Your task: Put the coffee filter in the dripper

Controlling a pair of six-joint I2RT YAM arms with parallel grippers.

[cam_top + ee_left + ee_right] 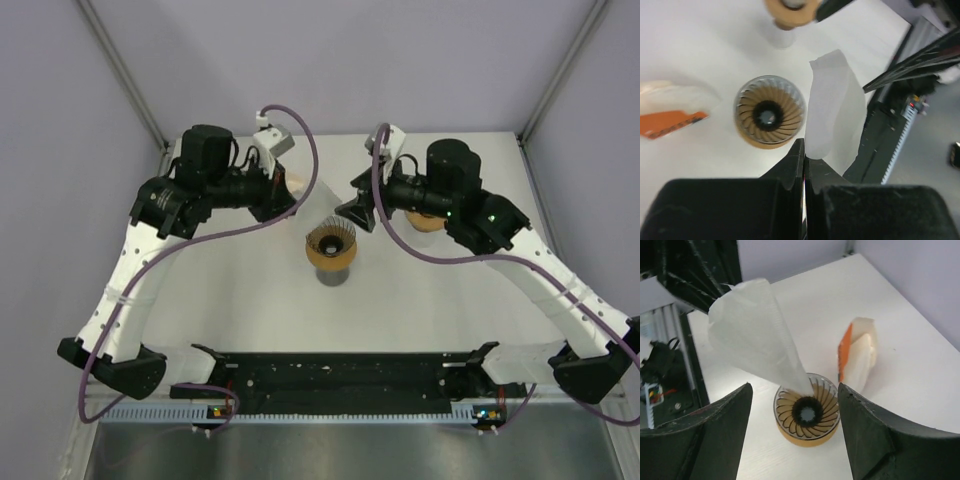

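- The filter (752, 335) is a white paper cone, thin enough to let light through. It is partly flattened, with a soft fold down its side.
- In the right wrist view it hangs tilted. Its wide end is at the upper left of the frame and its narrow end points down to the lower right.
- That narrow end overlaps the upper-left rim of the dripper (807, 412). Whether paper and rim touch I cannot tell, and the filter is not seated in the cone.
- In the left wrist view the filter sits right of the dripper, rising from the bottom centre toward the top.
- The left gripper (804, 152) has its fingers pressed together, pinching the filter's lower edge.
- The dripper is tan, with curved ribs spiralling to a dark centre hole. In the top view it stands on a clear, greyish base at the middle of the table (240, 310).
- The right gripper (360, 215) is just upper right of the dripper. Its fingers (705, 435) are spread wide and hold nothing, framing the dripper in the wrist view.
- An orange and white packet (857, 352) lies near the dripper, apart from it.
- A blurred tan round thing (790, 10) sits at the top edge of the left wrist view.
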